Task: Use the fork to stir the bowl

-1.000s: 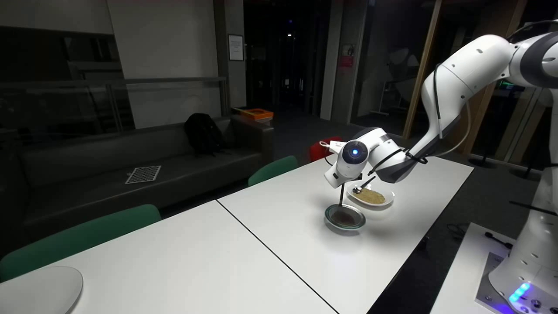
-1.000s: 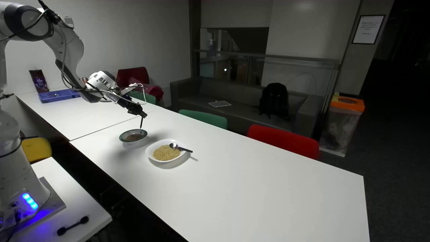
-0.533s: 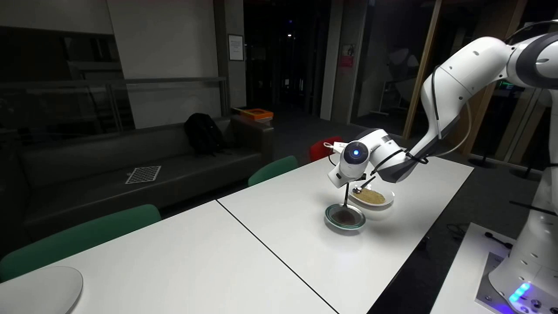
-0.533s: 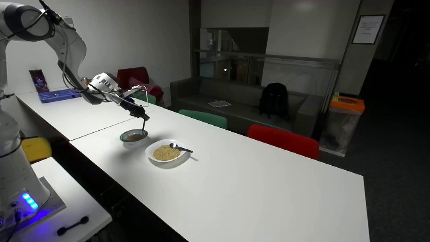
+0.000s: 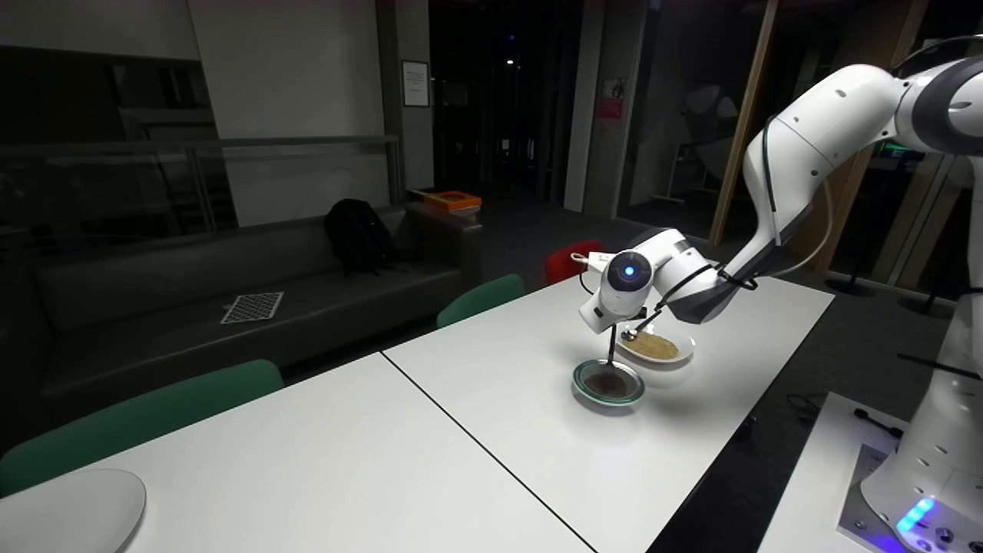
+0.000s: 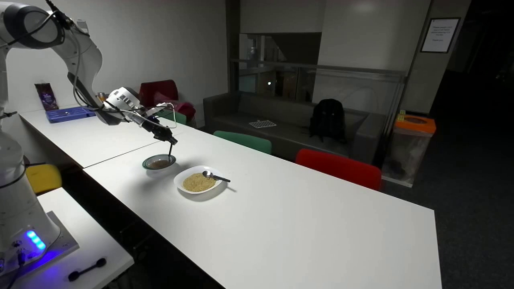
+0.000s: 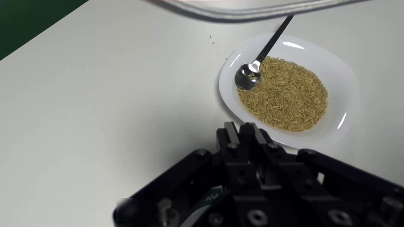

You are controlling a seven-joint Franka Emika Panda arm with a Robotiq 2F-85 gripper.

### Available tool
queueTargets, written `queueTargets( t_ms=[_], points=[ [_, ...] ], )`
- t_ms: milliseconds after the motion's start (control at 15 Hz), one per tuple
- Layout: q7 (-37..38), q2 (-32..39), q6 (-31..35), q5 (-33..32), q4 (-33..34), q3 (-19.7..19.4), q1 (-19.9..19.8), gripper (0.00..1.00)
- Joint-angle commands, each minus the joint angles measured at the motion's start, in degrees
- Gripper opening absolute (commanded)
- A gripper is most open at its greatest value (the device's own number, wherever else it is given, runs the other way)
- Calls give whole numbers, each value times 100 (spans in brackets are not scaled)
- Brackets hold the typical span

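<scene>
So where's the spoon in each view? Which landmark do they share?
In an exterior view: spoon, right of centre, lower half.
In an exterior view: spoon, left of centre, lower half.
Wrist view: spoon, right of centre, upper half.
Shared landmark: the white dish, spoon's head inside.

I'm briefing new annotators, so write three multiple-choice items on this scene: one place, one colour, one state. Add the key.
1. Where does the spoon rest?
A. On the sofa
B. In the white dish of rice, handle over its rim
C. On the floor

2. What colour is the rim of the small round bowl?
A. Red
B. Yellow
C. Green

3. How does the gripper stand?
A. Shut on the fork
B. Open, holding nothing
C. Shut on the spoon

1 B: its metal head lies in that dish.
2 C: a green band rings it.
3 A: its jaws stand close together, the fork jutting down from them.
</scene>
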Motion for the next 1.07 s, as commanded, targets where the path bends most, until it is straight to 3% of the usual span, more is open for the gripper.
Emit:
queueTargets(
  t_ms=[0,1000],
  points=[
    [-6,-270,-224,7,-343,146,68,3],
    [-79,-433,-617,102,-482,458,253,3]
  ],
)
